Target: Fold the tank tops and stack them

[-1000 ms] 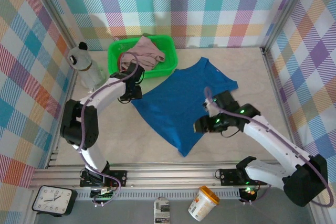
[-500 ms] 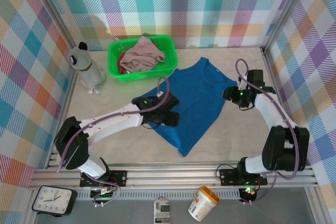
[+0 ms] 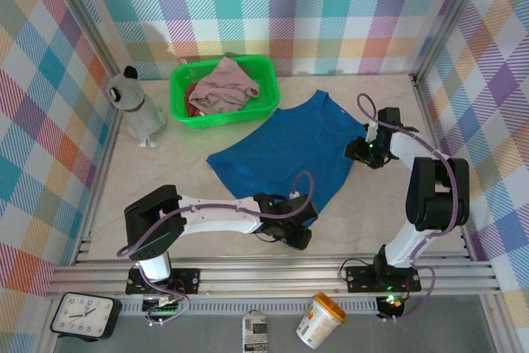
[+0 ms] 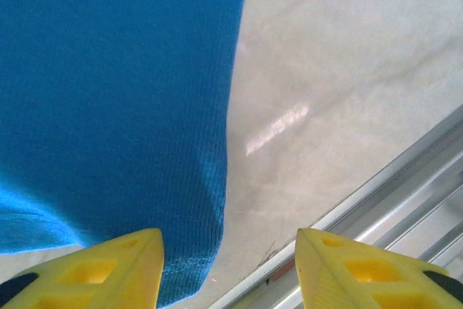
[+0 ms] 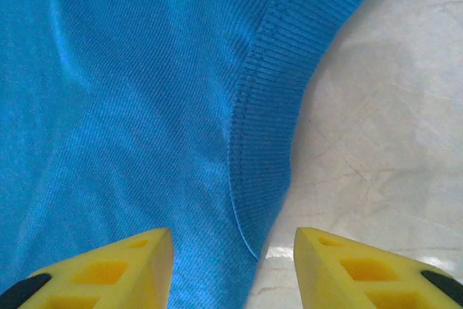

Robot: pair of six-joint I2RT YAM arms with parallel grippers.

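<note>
Your blue tank top (image 3: 289,159) lies flat on the table (image 3: 165,179). Its far corner is just beside the green basket (image 3: 178,88), where the pink tank top (image 3: 225,87) is heaped over a dark red one (image 3: 193,91). A grey toy figure (image 3: 136,105) stands left of the basket, well apart from both arms.

From above, the left gripper (image 3: 297,236) is at the top's near corner and the right gripper (image 3: 354,153) at its shoulder. The wrist cameras tell you more: both pairs of jaws stand apart and hold nothing. The left is above the side edge, the right above the armhole band.

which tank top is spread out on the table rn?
The royal blue tank top, lying flat on the table; the mauve-pink top and dark red top are bunched in the green basket.
</note>
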